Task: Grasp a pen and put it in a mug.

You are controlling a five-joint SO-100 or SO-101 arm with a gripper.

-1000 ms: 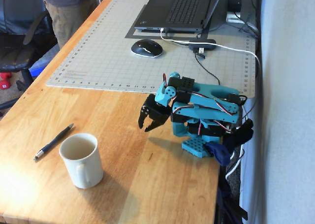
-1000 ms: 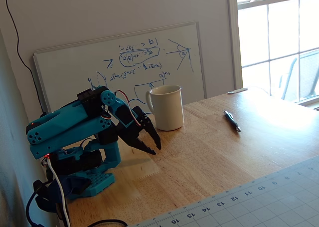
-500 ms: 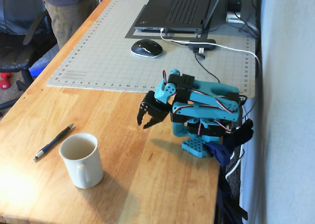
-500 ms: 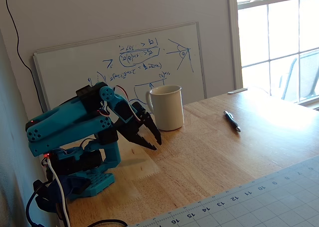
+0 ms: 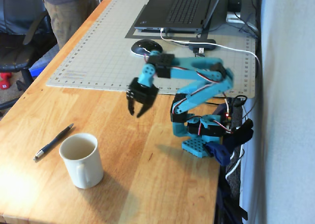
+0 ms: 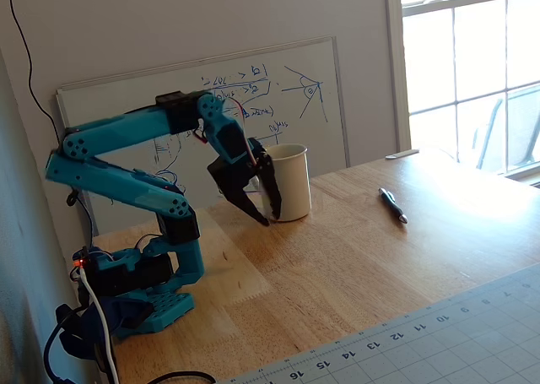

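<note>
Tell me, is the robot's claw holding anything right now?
No, nothing. The tool hangs open and empty in the air. The pen lies on the wooden table beside the white mug, untouched.

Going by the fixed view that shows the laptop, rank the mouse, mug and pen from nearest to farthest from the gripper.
1. The mouse, just beyond the gripper, on the cutting mat.
2. The mug, toward the table's near edge.
3. The pen, on the mug's left.

In a fixed view the pincer (image 6: 268, 215) covers the mug's (image 6: 291, 186) left side and handle
</note>
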